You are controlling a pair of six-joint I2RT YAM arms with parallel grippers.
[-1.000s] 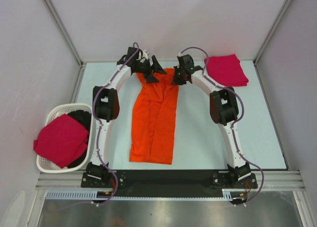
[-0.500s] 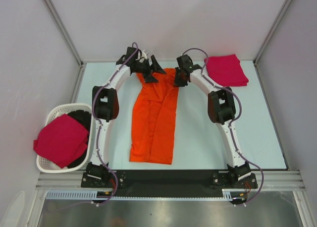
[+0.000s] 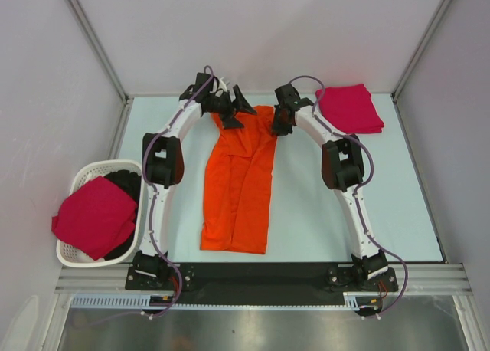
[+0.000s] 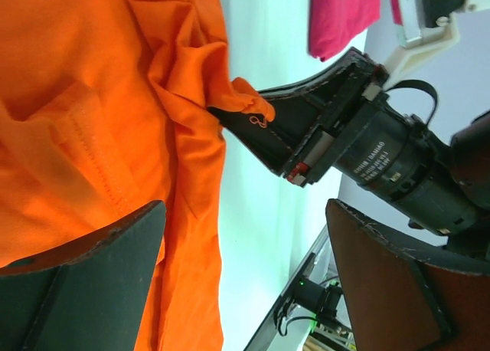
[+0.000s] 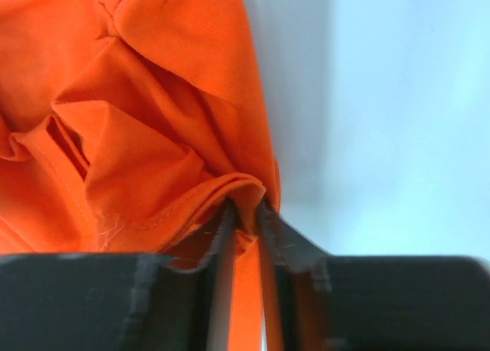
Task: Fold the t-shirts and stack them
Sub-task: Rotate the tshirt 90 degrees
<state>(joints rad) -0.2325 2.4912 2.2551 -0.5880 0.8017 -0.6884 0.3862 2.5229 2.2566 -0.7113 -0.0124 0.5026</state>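
At the near left, beside the table, stands a white slatted basket (image 3: pixel 76 181). A loose crimson-pink t-shirt (image 3: pixel 93 215) is draped over its near rim, and a dark garment (image 3: pixel 126 184) lies inside behind it.

The orange t-shirt (image 3: pixel 239 190) lies on the pale blue table (image 3: pixel 398 205) between the two arms. It is folded lengthwise into a long narrow strip that runs from just ahead of the bases toward the far edge. Its near end is flat and its far end is rumpled.

Both grippers meet at that far end. The left gripper (image 3: pixel 236 110) hovers over the strip's far left corner. Its fingers (image 4: pixel 115 251) are spread wide and hold nothing. The right gripper (image 3: pixel 277 123) sits at the far right corner with its jaws only a narrow slit apart. In the right wrist view a bunched fold of the orange hem is caught between them. In the left wrist view a small tuft of cloth sits lifted on one fingertip.

Farther still, in the far right corner of the table, a folded crimson-pink t-shirt (image 3: pixel 351 108) lies flat, just beside the right arm and apart from the orange one.
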